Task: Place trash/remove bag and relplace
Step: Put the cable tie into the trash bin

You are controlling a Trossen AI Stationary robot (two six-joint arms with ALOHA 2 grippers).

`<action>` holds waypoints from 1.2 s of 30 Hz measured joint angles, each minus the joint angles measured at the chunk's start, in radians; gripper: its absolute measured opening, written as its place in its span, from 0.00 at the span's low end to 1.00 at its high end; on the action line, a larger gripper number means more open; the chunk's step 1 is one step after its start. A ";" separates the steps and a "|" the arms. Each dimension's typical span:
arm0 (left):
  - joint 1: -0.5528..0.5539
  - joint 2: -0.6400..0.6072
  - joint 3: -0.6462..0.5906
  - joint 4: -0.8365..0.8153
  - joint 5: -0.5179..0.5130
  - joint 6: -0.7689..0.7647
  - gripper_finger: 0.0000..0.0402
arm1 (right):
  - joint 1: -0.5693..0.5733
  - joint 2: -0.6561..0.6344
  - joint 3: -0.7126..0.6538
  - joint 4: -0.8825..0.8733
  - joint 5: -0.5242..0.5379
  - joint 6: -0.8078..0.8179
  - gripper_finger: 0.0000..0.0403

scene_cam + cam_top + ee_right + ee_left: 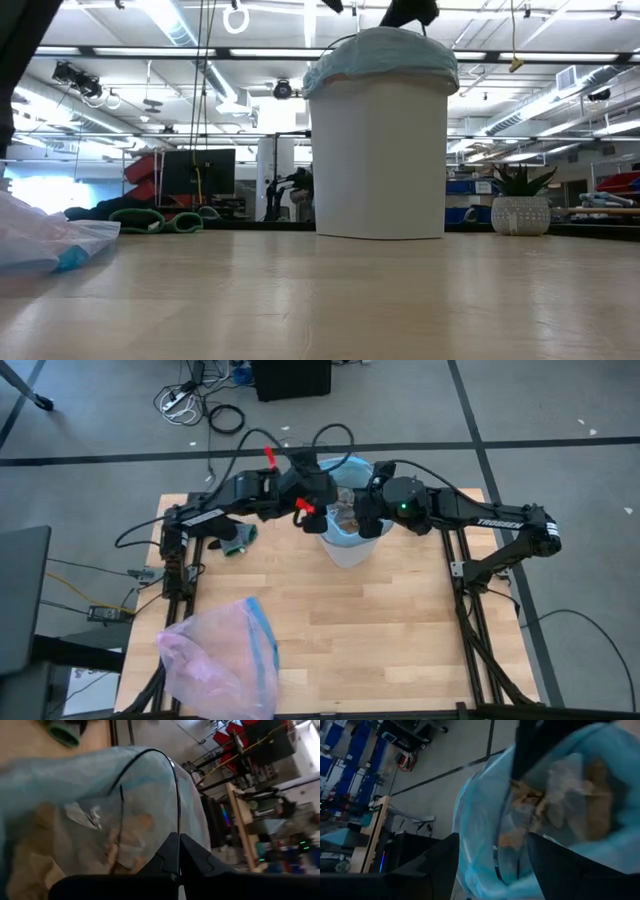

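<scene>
A white bin (380,150) stands at the table's far middle. It is lined with the light-blue bag (380,55), whose rim is folded over the bin's edge. Inside lies the trash (555,795): brown leaf clumps and clear wrappers. My left gripper (492,865) is open above the bin's left rim (325,525), with the bag's edge (480,835) showing between its fingers. My right gripper (177,842) is shut above the bin's right rim (372,532). In the right wrist view a thin dark strand (150,751) arcs from its fingertips over the bag. My right gripper's shut fingertips (170,845) lie over the bag's rim film (195,815), slanting down from the table's right. I cannot tell whether they touch the film or hold the thin dark strand. My left gripper touches nothing that shows.
A pale pink bag with a blue rim band (225,660) lies on the table's near left corner. A green object (237,538) lies by the left arm. Bare wood (400,630) spreads across the near middle and right.
</scene>
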 joint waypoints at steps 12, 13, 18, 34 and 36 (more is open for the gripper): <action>0.099 0.087 0.000 -0.026 0.070 -0.005 0.54 | 0.000 0.000 0.000 0.034 -0.016 0.049 0.00; 0.103 0.093 0.000 -0.025 0.070 -0.021 0.50 | 0.000 0.000 0.000 0.036 -0.016 0.052 0.00; 0.113 0.095 -0.001 -0.015 0.070 -0.055 0.18 | -0.002 0.000 0.000 0.035 -0.032 0.085 0.00; 0.143 0.121 0.000 -0.059 0.070 -0.052 0.00 | 0.023 -0.001 0.001 -0.012 -0.188 0.266 0.12; 0.147 0.131 0.000 -0.061 0.070 -0.052 0.00 | 0.022 -0.009 0.001 -0.045 -0.178 0.298 0.19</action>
